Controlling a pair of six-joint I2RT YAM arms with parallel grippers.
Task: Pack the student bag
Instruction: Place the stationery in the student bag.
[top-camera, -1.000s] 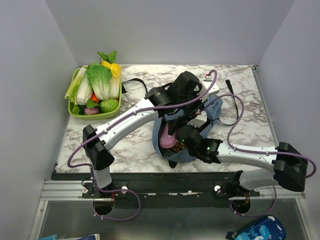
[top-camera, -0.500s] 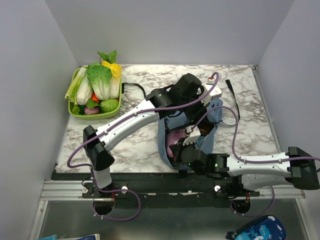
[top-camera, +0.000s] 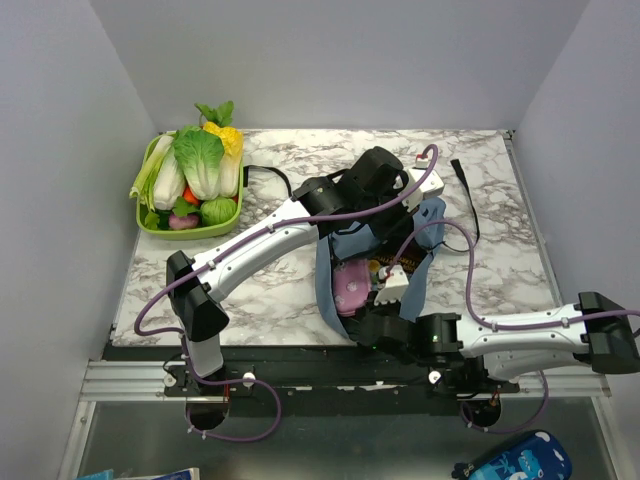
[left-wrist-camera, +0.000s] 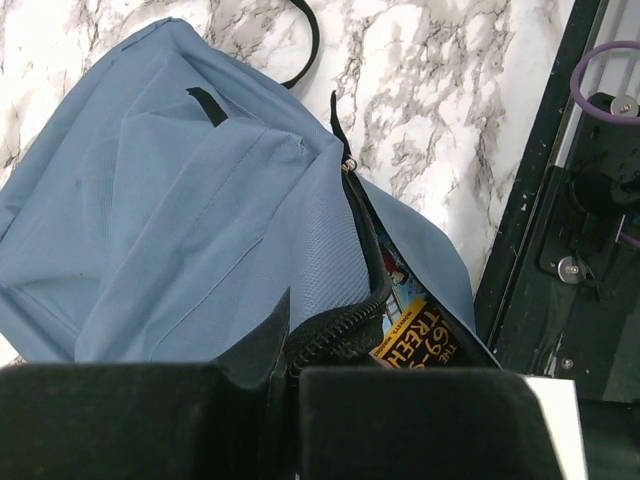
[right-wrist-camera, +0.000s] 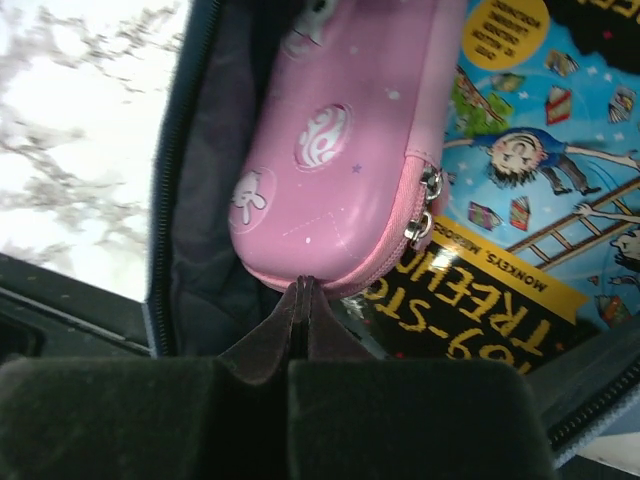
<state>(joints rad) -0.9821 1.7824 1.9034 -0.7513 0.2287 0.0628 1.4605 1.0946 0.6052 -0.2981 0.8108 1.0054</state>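
Robot lab test cell: plain grey wall panels (top-camera: 60, 150) boxing marble-print table (top-camera: 500, 200), arm bases (top-camera: 203, 340) bolted to aluminium rail (top-camera: 130, 380).

Book (right-wrist-camera: 520, 200) cover, inside student bag (left-wrist-camera: 180, 200): yellow band reads "MONKEYS, MERM…"; title partly legible, "…69-STO…" and "TREEH…". Left wrist view shows "TREEH…" too.
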